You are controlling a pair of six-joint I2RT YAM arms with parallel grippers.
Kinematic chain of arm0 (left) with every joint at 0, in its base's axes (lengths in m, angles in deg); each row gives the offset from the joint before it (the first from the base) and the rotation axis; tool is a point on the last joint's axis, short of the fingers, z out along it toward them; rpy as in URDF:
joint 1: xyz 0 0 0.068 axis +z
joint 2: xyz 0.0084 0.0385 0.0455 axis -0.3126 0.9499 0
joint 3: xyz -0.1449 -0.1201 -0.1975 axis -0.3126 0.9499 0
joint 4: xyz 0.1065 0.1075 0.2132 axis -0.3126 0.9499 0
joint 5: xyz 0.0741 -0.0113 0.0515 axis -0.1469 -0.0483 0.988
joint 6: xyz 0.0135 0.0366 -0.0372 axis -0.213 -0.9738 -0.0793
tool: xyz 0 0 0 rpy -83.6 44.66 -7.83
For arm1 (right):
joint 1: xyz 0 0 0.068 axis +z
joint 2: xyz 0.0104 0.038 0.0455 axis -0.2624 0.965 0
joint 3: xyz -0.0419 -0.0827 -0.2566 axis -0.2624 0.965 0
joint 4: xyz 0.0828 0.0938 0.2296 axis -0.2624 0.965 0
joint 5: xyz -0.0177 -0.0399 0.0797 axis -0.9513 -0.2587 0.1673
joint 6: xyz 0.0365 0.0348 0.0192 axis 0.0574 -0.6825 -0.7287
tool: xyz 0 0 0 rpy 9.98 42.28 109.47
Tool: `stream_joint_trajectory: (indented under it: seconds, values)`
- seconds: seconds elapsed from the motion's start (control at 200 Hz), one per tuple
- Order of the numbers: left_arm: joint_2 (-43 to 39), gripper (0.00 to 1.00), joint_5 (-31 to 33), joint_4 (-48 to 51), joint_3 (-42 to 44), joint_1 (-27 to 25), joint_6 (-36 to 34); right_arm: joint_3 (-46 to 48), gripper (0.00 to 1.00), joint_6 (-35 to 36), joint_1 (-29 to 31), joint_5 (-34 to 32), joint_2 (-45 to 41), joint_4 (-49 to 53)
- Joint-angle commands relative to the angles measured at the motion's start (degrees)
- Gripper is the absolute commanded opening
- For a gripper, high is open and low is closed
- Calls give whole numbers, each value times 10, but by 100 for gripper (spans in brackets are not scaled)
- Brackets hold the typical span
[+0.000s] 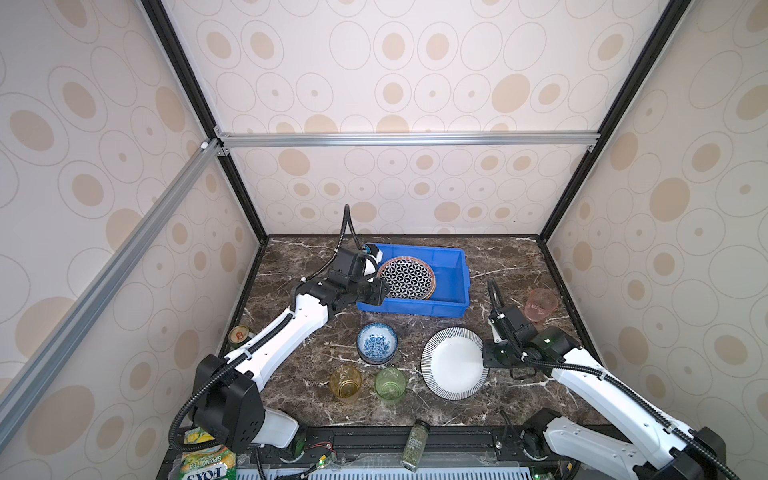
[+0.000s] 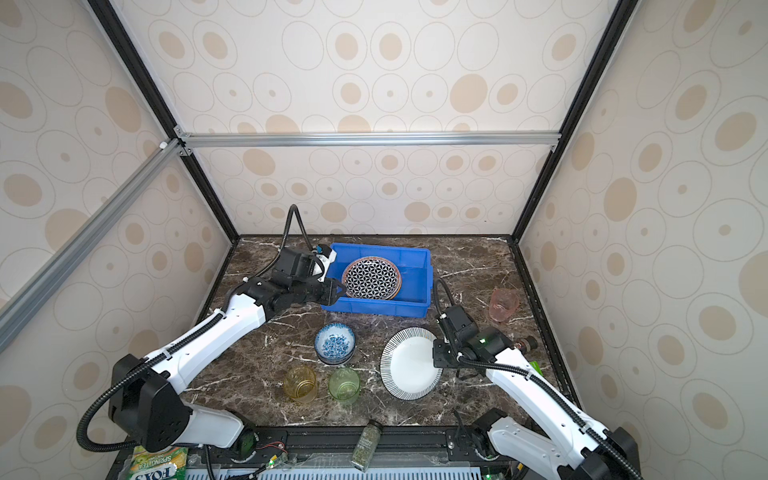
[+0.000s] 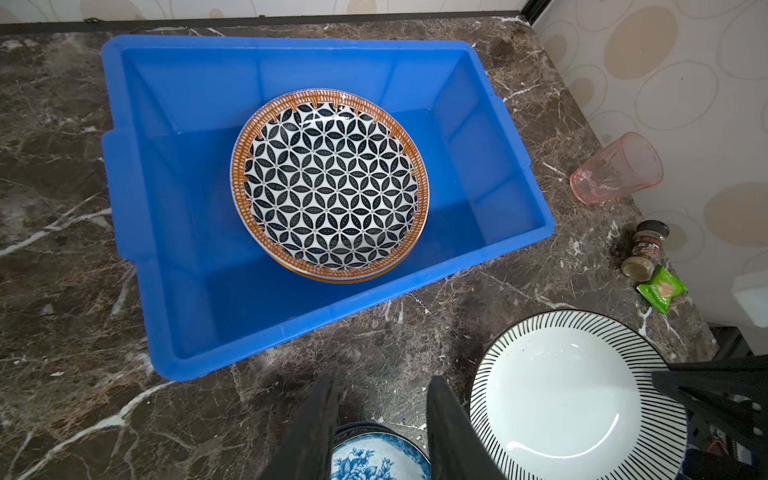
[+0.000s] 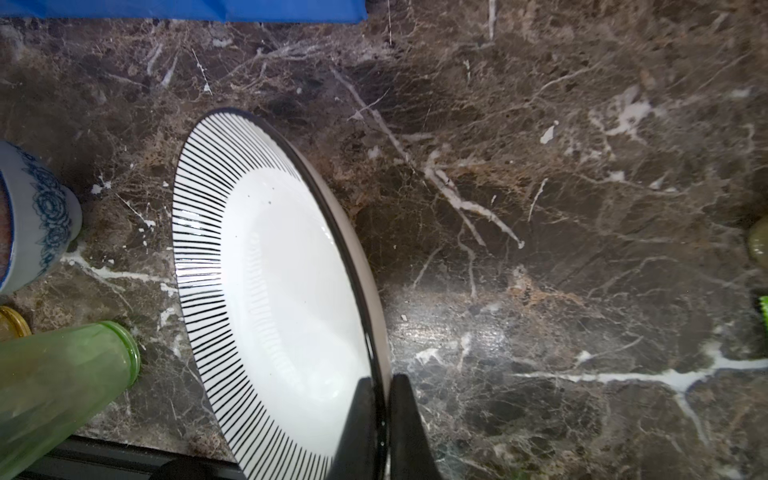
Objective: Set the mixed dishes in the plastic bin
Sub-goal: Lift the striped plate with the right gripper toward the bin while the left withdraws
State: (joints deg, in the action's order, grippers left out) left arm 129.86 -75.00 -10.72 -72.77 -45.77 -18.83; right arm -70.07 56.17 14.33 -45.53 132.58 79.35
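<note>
2 white-shelled arms (image 1: 291, 328), black joints (image 1: 232, 415), black ribbed cables (image 1: 345, 224), white zip ties (image 1: 246, 354), black tapered fingers (image 3: 316, 428).

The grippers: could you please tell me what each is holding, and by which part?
The right gripper pinches the striped plate by its rim, on the edge nearest that arm. The left gripper is open and holds nothing.

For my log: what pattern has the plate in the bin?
Plate: black petal lattice on white, brown rim; clearest in left wrist view.
</note>
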Motion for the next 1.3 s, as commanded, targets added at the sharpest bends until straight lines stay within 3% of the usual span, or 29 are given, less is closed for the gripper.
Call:
stream_joint_trajectory:
  seconds: [0.0,0.425,0.66,1.296]
  values:
    - [-21,37,-17,-20,5,17,10,-42,0,6,-1,-13,-22,-8]
    - [-29,37,-38,-41,19,44,19,-100,0,22,-1,-34,-35,-30]
    - [-28,37,-62,-67,27,51,30,-117,0,18,-2,-14,-30,-109]
    - [-16,37,-128,-136,4,91,37,-184,0,-19,-8,8,100,-297]
